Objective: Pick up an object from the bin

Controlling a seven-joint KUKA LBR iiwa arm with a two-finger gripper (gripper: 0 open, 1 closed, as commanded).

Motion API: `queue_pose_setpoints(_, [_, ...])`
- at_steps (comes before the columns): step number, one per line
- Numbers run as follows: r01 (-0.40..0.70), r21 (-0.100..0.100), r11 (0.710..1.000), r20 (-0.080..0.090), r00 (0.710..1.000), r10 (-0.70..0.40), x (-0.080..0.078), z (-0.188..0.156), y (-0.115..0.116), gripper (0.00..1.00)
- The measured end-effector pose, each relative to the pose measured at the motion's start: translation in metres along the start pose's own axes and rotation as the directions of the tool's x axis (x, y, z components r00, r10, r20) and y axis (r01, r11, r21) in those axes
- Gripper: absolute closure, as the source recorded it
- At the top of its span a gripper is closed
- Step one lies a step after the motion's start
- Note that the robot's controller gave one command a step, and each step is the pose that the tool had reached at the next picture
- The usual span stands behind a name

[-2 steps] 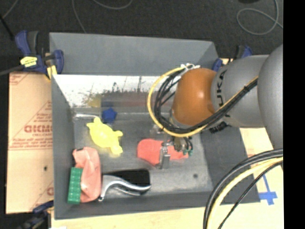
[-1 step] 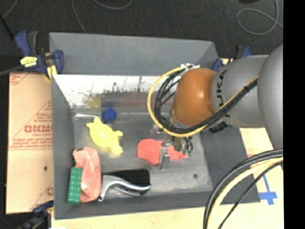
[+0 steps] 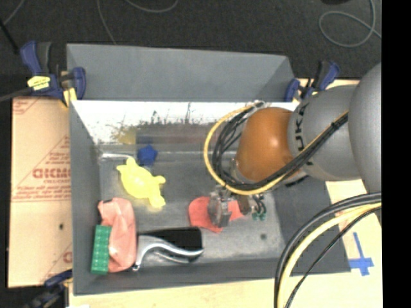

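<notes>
My gripper (image 3: 221,215) reaches down under the orange wrist cover, right of the bin's middle, with its fingers on a flat red thing (image 3: 200,213) that lies on the bin floor. The red thing shows on both sides of the fingers. A black and silver tool (image 3: 172,244) lies just below and to the left, near the front wall. A small green piece (image 3: 259,215) sits right of the gripper.
A yellow soft toy (image 3: 141,183) lies left of centre with a small blue thing (image 3: 147,154) above it. At the front left corner a pink cloth (image 3: 119,231) lies beside a green studded block (image 3: 100,249).
</notes>
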State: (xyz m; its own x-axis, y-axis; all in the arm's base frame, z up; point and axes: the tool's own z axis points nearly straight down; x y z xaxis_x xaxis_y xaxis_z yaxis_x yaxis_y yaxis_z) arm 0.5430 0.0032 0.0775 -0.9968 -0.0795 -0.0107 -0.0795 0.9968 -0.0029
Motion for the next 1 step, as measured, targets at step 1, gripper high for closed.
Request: queue_pose_setpoints(1, [0.000, 0.000, 1.000, 0.000, 1.000, 0.000, 0.0000, 0.0000, 0.0000, 0.00])
